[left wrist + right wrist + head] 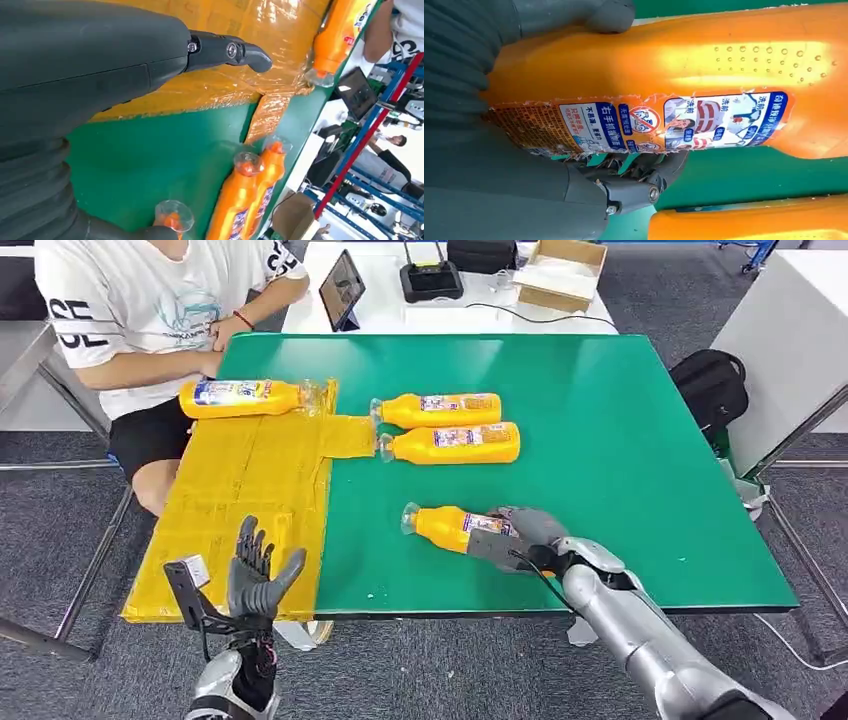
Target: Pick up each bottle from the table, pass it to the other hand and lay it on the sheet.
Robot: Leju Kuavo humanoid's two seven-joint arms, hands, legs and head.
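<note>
Head view: I am closing my right hand [520, 537] around the nearest bottle [455, 525], lying at six o'clock on the green table [620, 440]; left hand [255, 575] is waiting open-fingered. Smooth plastic risks slipping at handover.

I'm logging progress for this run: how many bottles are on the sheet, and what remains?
Done: one bottle lies on the yellow sheet. In hand: the right hand grips the nearest bottle, apparently on the green table; the left hand waits open over the sheet. Left: handing this one over, plus two more bottles.
</note>
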